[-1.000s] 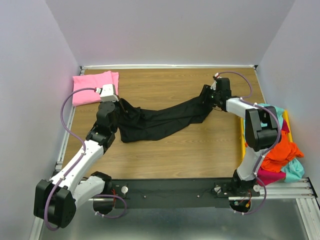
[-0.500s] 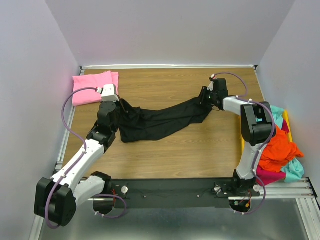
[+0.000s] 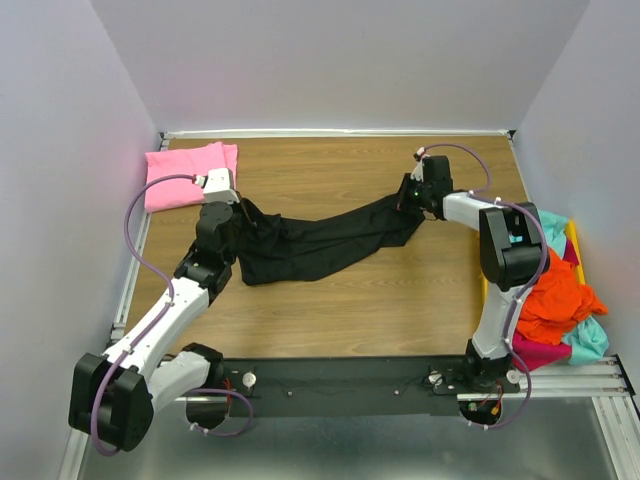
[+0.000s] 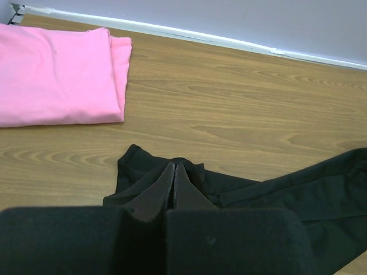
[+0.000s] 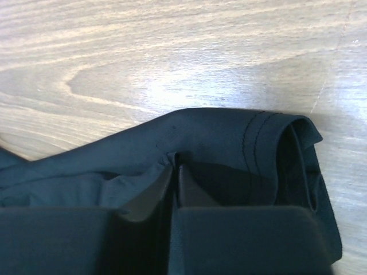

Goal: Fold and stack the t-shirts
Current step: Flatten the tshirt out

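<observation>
The wooden bench [image 3: 350, 300] carries a folded pink t-shirt [image 3: 185, 176] in its far left corner and a black t-shirt [image 3: 320, 242] stretched loosely across its middle.

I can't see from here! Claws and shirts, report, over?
Left claw and right claw shut on ends of black t-shirt. Pink t-shirt folded, far left. Nothing in the way.
</observation>
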